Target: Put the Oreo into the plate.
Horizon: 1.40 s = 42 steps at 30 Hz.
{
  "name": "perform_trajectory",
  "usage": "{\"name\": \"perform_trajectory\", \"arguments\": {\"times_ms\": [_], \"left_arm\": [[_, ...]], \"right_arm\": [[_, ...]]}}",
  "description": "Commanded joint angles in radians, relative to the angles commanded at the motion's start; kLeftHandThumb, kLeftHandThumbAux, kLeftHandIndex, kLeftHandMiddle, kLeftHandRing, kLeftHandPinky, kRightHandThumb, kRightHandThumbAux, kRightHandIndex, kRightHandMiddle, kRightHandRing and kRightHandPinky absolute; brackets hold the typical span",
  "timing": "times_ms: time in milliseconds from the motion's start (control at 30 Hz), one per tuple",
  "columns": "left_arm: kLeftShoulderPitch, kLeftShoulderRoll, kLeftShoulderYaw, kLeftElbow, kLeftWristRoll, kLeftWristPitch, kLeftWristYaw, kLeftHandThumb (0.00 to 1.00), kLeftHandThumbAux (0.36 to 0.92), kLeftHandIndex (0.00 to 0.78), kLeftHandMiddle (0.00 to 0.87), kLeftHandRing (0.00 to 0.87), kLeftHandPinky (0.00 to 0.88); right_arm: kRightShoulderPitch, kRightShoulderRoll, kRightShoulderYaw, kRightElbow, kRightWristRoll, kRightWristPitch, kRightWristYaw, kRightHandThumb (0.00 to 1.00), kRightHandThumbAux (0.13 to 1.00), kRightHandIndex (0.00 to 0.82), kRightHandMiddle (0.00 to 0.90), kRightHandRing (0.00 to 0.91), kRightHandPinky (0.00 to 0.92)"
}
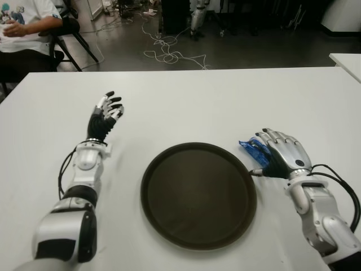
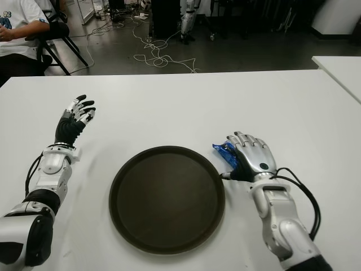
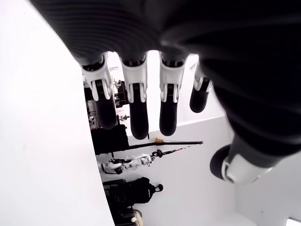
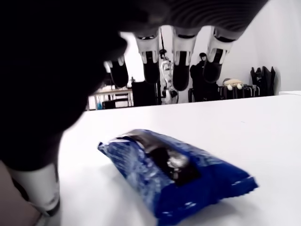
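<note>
Spread fingers [image 4: 181, 70] of the right hand [image 1: 285, 153] arch over the blue Oreo [image 4: 171, 172] packet, gripping nothing yet, seemingly poised to grasp; it lies on the white table [image 1: 186, 101] beside the empty plate [image 1: 198, 195]. The left hand [image 1: 106, 116] hovers unclenched. Cables [image 1: 166, 53] trail across the floor.

Place: a robotics lab or workshop, seen across a plain white table [image 1: 186, 101].
Floor: bare grey floor [image 1: 254, 51] behind the table, with loose white cables [image 1: 169, 53] lying tangled across it.
Equipment: the legs of another robot [image 1: 197, 20] stand at the back among dark gear.
People: a seated person [image 1: 22, 28] in a white T-shirt on a black folding chair [image 1: 70, 36], far left.
Furniture: a second white table [image 1: 347, 62] at the right edge.
</note>
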Motion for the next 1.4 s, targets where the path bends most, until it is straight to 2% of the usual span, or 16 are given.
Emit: {"name": "perform_trajectory", "arguments": {"times_ms": [433, 800, 1200, 1400], "left_arm": [[0.005, 0.002, 0.001, -0.005, -0.002, -0.013, -0.007, 0.308, 0.612, 0.118, 0.212, 0.194, 0.180], [0.004, 0.007, -0.005, -0.003, 0.006, -0.012, 0.005, 0.291, 0.620, 0.129, 0.224, 0.207, 0.209], [0.004, 0.011, -0.007, -0.002, 0.009, -0.012, 0.011, 0.288, 0.622, 0.131, 0.222, 0.198, 0.182], [0.004, 0.013, -0.008, -0.002, 0.011, -0.014, 0.010, 0.291, 0.625, 0.134, 0.222, 0.199, 0.196]], "right_arm": [[-0.026, 0.036, 0.029, 0.093, -0.007, 0.024, -0.013, 0.000, 0.723, 0.069, 0.105, 0.135, 0.178], [-0.035, 0.059, 0.036, 0.137, 0.004, 0.030, -0.047, 0.000, 0.735, 0.111, 0.185, 0.226, 0.265], [-0.050, 0.081, 0.042, 0.160, 0.000, 0.053, -0.059, 0.000, 0.735, 0.129, 0.201, 0.246, 0.269], [-0.056, 0.083, 0.050, 0.161, -0.003, 0.069, -0.048, 0.000, 0.720, 0.108, 0.166, 0.223, 0.265]]}}
